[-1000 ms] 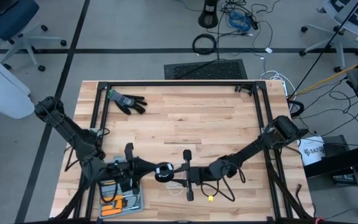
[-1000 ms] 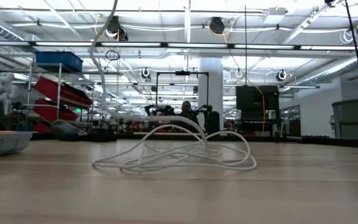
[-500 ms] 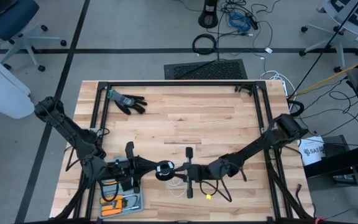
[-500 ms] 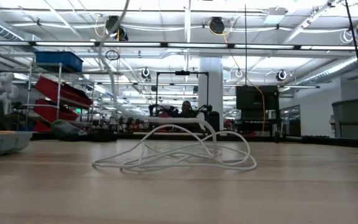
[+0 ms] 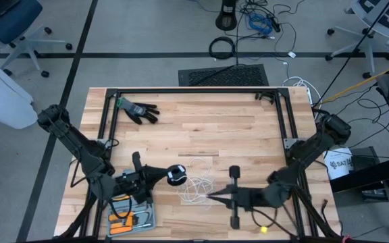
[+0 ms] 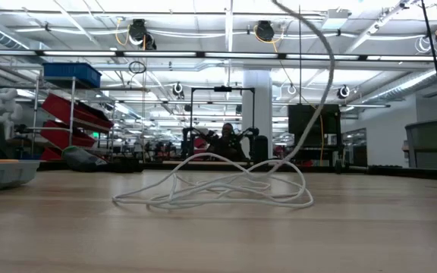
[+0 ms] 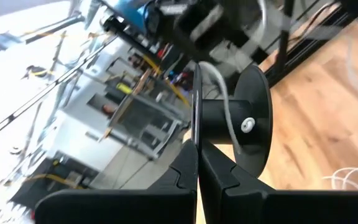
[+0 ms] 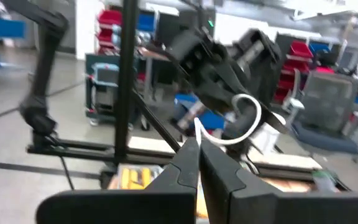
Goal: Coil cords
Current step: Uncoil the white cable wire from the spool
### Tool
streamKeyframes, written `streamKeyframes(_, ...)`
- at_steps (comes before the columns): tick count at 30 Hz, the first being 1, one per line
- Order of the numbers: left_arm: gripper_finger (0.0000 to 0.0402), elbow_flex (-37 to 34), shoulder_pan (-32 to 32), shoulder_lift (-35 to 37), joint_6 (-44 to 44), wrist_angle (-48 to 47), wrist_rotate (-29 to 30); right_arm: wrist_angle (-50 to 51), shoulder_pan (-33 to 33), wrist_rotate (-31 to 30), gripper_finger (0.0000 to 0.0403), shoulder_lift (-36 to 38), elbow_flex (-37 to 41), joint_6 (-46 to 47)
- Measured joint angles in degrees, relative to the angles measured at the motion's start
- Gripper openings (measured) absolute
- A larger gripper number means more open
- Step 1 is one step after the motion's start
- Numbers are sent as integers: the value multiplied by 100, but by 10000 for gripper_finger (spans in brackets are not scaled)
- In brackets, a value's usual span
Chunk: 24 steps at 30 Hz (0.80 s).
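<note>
Left gripper [image 5: 162, 175] clamped shut on black spool [image 5: 175, 176]; right gripper [image 5: 213, 196] pinched shut on white cord [image 5: 196, 189] above table [image 5: 235, 135].

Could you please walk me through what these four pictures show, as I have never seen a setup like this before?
This is a robot with two dark arms working at a wooden table. One picture looks straight down on the table, one looks level across its top, and two come from small cameras on the arms' wrists.

On the table lies a thin white cord in loose loops, best seen in the level view. A black glove lies near the far left corner, and a tray of tools sits at the near left edge.

The left gripper is shut on a small black spool, seen close up from its wrist. The right gripper is shut on the cord, pinching a strand that rises from the pile toward the spool, apparently for winding.
</note>
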<state>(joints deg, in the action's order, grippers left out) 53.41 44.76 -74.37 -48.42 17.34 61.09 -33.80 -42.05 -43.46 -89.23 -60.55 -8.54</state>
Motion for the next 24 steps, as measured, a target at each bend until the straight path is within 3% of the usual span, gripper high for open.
streamKeyframes(8, 0, 0, -198, 0, 7, 48, 405, -591, -136, 94, 0, -55, 0, -254)
streamKeyframes(24, 0, 0, -1006, 0, 603, 680, 388, -1335, 1078, 1683, 0, -1071, 0, 541)
